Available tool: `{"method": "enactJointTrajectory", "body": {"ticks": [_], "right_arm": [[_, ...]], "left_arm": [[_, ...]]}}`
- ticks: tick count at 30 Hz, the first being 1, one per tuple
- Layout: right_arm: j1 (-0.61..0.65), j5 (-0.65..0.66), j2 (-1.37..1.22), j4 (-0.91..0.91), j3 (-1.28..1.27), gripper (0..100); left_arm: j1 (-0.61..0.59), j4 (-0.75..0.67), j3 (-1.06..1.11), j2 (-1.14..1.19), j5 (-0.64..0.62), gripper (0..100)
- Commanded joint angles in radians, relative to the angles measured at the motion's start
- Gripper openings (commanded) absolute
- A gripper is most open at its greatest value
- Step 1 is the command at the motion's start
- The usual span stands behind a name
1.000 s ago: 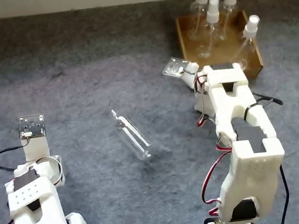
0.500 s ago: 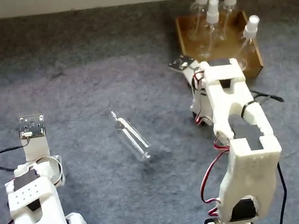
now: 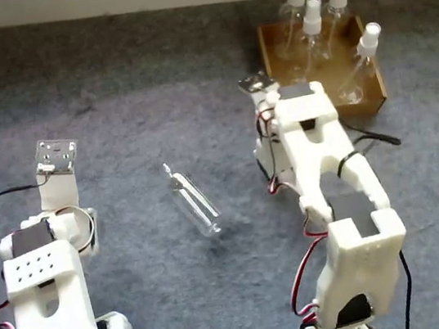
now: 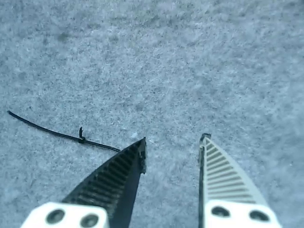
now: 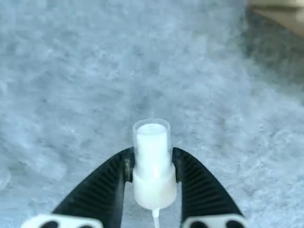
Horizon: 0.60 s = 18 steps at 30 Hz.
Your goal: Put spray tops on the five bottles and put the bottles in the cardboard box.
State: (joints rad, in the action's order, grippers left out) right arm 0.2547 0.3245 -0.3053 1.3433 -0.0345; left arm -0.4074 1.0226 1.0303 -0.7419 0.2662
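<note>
One bottle (image 3: pixel 193 200) lies flat, its neck pointing far-left

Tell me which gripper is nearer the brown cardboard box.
Right. The right gripper, shut on a white spray top, is just off a corner of the brown cardboard box; the left gripper is far across the grey carpet.

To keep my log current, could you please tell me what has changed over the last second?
The right gripper, shut on a spray top, swung away from the cardboard box toward the uncapped bottle lying on the carpet. The left gripper, open, moved farther out over the carpet. That bottle and the four capped bottles in the box stayed put.
</note>
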Motion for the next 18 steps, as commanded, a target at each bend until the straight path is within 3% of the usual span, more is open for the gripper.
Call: {"method": "enactJointTrajectory", "body": {"ticks": [1,4,8,13,18], "right_arm": [[0.061,-0.046,0.116,0.018,0.064,6.6],[0.153,-0.157,0.209,0.140,0.163,6.6],[0.404,-0.215,0.262,0.329,0.344,6.6],[0.615,-0.307,0.157,0.240,0.472,6.6],[0.713,-0.404,-0.081,0.154,0.530,6.6]], "left_arm": [[0.018,0.026,-0.065,-0.025,-0.005,18],[-0.028,0.018,-0.035,-0.025,-0.003,18],[-0.170,-0.091,0.005,-0.025,-0.003,18],[-0.349,-0.209,0.033,-0.024,-0.003,18],[-0.432,-0.278,0.059,-0.024,0.061,18]]}}
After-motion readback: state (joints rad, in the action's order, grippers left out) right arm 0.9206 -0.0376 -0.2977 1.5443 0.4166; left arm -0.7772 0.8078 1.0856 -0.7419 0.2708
